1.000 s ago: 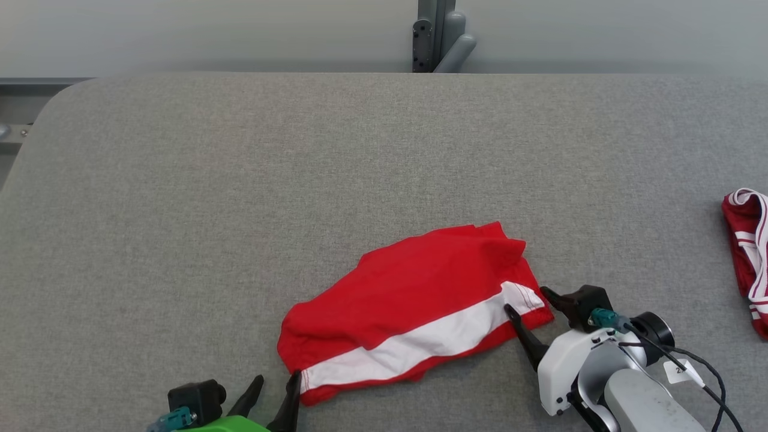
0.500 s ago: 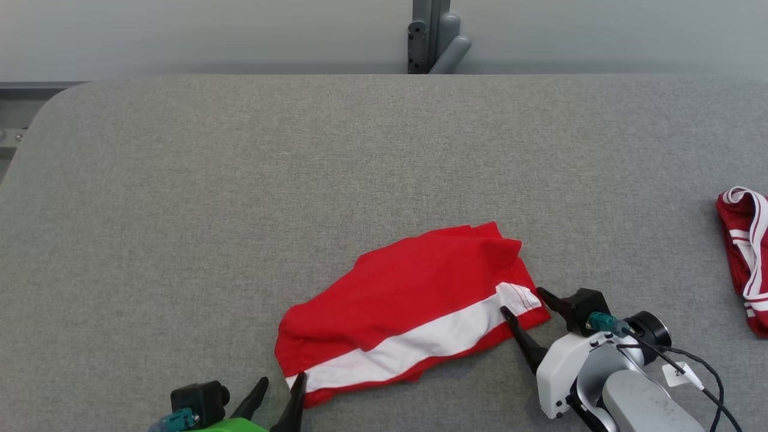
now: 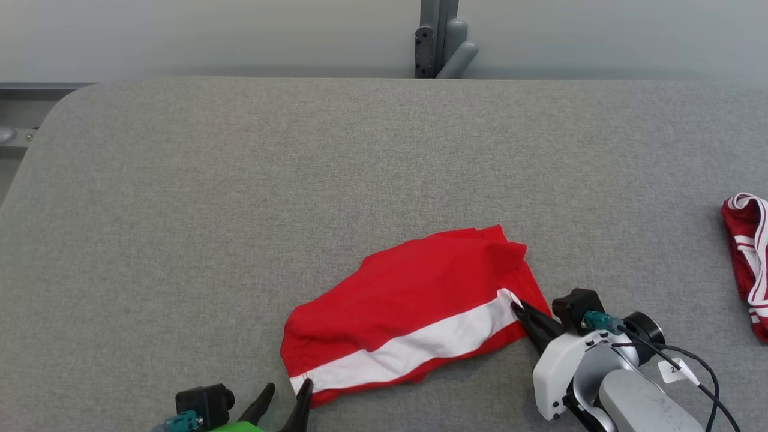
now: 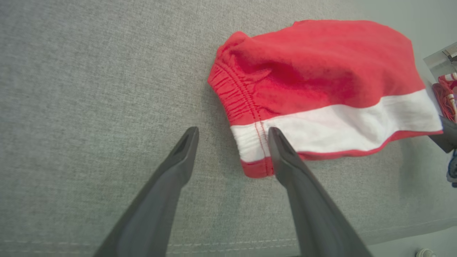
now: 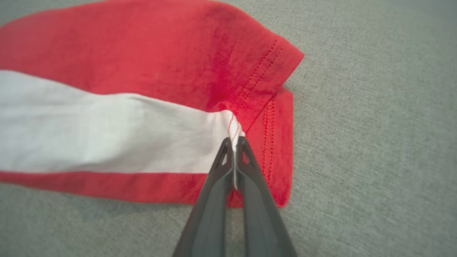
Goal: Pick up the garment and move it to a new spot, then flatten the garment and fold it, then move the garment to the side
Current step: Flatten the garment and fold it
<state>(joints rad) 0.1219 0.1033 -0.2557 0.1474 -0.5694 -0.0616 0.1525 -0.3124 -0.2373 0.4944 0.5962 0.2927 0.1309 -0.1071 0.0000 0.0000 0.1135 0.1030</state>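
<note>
— Our right end effector (image 5: 232, 141) is clenched on the garment (image 5: 142, 107). Its fingers pinch the end of the white band at the hem corner.
— Our left end effector (image 4: 232, 130) stands released, one finger at the elastic waistband end and the other over bare table (image 3: 240, 180).
— The garment, red with a white stripe, lies rumpled near the table's front edge, between our two arms.
— Well apart, at the right edge, we see another red-and-white cloth (image 3: 747, 252).

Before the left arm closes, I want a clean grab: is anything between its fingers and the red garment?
Nothing visible. The open left gripper flanks the waistband corner of the red garment, lying on the table.
</note>
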